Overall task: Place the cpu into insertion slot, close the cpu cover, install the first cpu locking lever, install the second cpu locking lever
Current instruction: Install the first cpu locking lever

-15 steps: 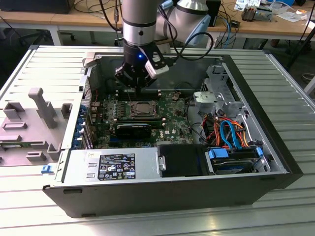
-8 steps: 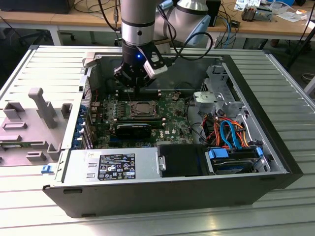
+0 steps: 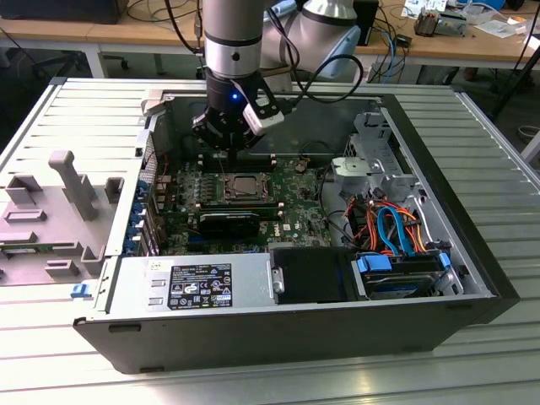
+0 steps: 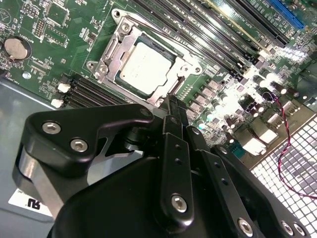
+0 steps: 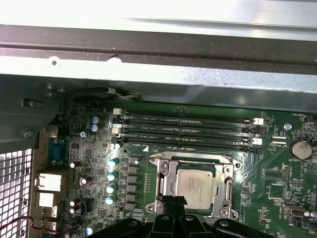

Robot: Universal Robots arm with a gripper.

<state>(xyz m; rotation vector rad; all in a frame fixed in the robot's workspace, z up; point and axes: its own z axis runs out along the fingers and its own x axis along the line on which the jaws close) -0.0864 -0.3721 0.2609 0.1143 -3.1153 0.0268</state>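
The cpu [image 3: 245,185] lies flat in its socket on the green motherboard [image 3: 295,215], silver-grey top facing up, and appears in both wrist views [image 4: 146,67] [image 5: 197,187]. The cpu cover [image 4: 106,55] [image 5: 166,179], a silver frame, lies down around the chip. A thin lever bar [image 5: 193,155] runs along the socket edge nearest the memory slots. My gripper [image 3: 224,149] hangs just above the motherboard beside the socket. Its black fingers [image 4: 171,114] are pressed together, holding nothing, with the tips [image 5: 173,201] at the socket's edge.
The open computer case [image 3: 472,278] walls in the board. A power supply [image 3: 194,283] sits at the front, and a drive bay with blue and orange cables [image 3: 392,228] is at the exterior view's right. Memory slots [image 5: 188,131] flank the socket. A grey plastic part [image 3: 72,181] lies outside.
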